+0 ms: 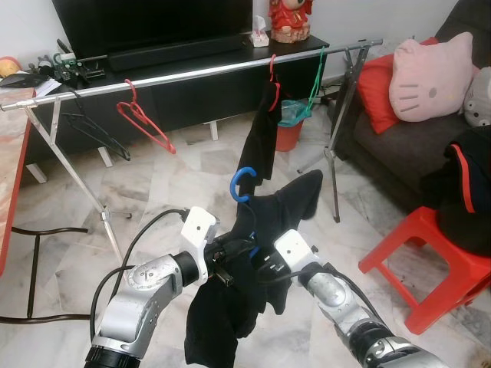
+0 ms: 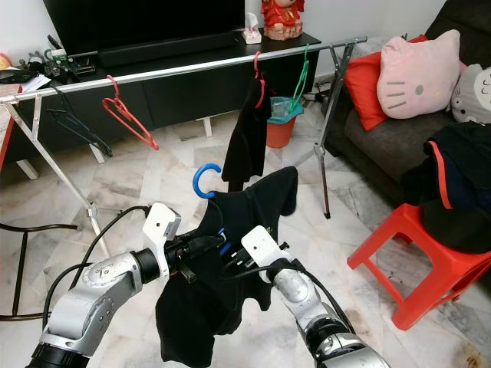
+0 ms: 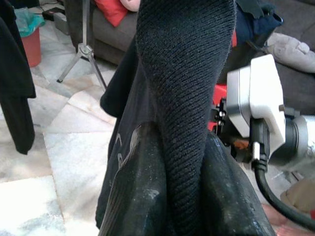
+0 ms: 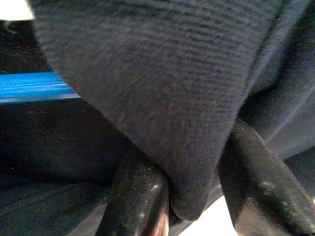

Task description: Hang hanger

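hangers (image 1: 142,116) on rail (image 1: 192,71), stool (image 1: 430,264) right

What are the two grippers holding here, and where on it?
Both the left gripper and the right gripper pinch folds of the black garment draped on the blue hanger.

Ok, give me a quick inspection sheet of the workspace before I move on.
Surface: marble floor.
Job's things: blue hanger carrying black garment, held up short of the drying rack rail.
Clutter: red hanger, black hanger, hung black garment, green hanger on the rail.
Grippers: left gripper and right gripper both pinch the garment.
Cables: black cable along the left arm.
Surroundings: red stool, sofa, TV cabinet.
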Available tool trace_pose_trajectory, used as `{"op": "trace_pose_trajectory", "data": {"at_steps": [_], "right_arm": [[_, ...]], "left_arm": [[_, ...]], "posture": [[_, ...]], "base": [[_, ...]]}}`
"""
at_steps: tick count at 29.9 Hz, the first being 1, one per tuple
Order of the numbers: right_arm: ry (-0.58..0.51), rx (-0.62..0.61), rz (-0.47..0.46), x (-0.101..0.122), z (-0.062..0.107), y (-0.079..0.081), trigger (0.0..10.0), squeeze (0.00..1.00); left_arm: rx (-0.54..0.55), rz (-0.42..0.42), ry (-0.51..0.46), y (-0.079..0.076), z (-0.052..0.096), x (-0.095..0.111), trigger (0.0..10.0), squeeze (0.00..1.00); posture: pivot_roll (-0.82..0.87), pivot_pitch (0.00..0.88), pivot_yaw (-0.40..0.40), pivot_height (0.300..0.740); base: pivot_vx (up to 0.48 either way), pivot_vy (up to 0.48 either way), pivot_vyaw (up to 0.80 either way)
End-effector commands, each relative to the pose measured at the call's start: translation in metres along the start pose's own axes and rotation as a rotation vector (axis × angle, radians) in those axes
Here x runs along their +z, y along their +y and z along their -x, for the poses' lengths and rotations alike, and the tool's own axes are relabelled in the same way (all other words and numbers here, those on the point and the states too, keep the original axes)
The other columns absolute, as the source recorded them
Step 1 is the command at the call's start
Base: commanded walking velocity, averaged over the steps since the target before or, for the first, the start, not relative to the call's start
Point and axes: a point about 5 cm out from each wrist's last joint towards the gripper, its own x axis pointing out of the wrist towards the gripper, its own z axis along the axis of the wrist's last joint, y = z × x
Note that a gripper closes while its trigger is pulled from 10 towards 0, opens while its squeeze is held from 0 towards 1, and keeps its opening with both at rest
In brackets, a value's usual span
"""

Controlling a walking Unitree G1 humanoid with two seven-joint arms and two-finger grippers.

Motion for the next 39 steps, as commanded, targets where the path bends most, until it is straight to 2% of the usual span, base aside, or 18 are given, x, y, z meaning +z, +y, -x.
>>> {"op": "trace_pose_trajectory", "data": {"at_steps": [1, 14, 17, 18, 19, 21, 25, 28, 34, 36, 39], "right_arm": [[0.006, -0.003, 0.016, 0.003, -0.003, -0.002, 0.0, 0.00], [0.022, -0.012, 0.040, 0.001, -0.002, -0.006, 0.0, 0.00], [0.021, -0.011, 0.052, 0.002, -0.003, -0.007, 0.0, 0.00], [0.021, -0.011, 0.054, 0.002, -0.003, -0.008, 0.0, 0.00], [0.021, -0.011, 0.054, 0.002, -0.003, -0.008, 0.0, 0.00], [0.025, -0.001, 0.067, 0.002, -0.003, -0.008, 0.0, 0.00], [0.032, 0.007, 0.079, 0.001, -0.003, -0.008, 0.0, 0.00], [0.037, 0.017, 0.091, 0.001, -0.003, -0.007, 0.0, 0.00], [0.043, 0.026, 0.103, 0.000, -0.003, -0.007, 0.0, 0.00], [0.065, 0.058, 0.137, -0.002, -0.002, -0.005, 0.0, 0.00], [0.103, 0.083, 0.185, -0.008, 0.000, -0.003, 0.0, 0.00]], "left_arm": [[-0.021, -0.023, -0.021, -0.002, 0.002, 0.008, 10.0, 0.00], [0.000, -0.038, 0.034, 0.004, 0.011, -0.002, 10.0, 0.00], [0.004, -0.082, 0.089, 0.007, 0.016, -0.009, 10.0, 0.00], [0.016, -0.122, 0.127, 0.010, 0.019, -0.014, 10.0, 0.00], [0.016, -0.122, 0.127, 0.010, 0.019, -0.014, 10.0, 0.00], [0.050, -0.185, 0.200, 0.019, 0.027, -0.025, 10.0, 0.00], [0.086, -0.238, 0.264, 0.026, 0.034, -0.035, 10.0, 0.00], [0.108, -0.320, 0.342, 0.033, 0.042, -0.045, 10.0, 0.00], [0.107, -0.379, 0.389, 0.037, 0.048, -0.050, 10.0, 0.00], [0.138, -0.428, 0.413, 0.049, 0.057, -0.048, 10.0, 0.00], [0.132, -0.441, 0.385, 0.058, 0.066, -0.040, 10.0, 0.00]], "posture": [[0.09, 0.000, 0.008, 0.740], [0.10, 0.000, 0.003, 0.740], [0.10, 0.000, 0.004, 0.740], [0.10, 0.000, 0.004, 0.740], [0.10, 0.000, 0.004, 0.740], [0.10, 0.000, 0.005, 0.740], [0.10, 0.000, 0.003, 0.740], [0.10, 0.000, 0.000, 0.740], [0.10, 0.000, -0.002, 0.740], [0.10, 0.000, -0.004, 0.740], [0.10, 0.000, -0.006, 0.740]], "base": [[0.000, 0.000, 0.00], [0.000, 0.000, 0.00], [0.000, 0.000, 0.00], [0.000, 0.000, 0.00], [0.000, 0.000, 0.00], [0.000, 0.000, 0.00], [0.000, 0.000, 0.00], [0.000, 0.000, 0.00], [0.000, 0.000, 0.00], [0.000, 0.000, 0.00], [0.000, 0.000, 0.00]]}}
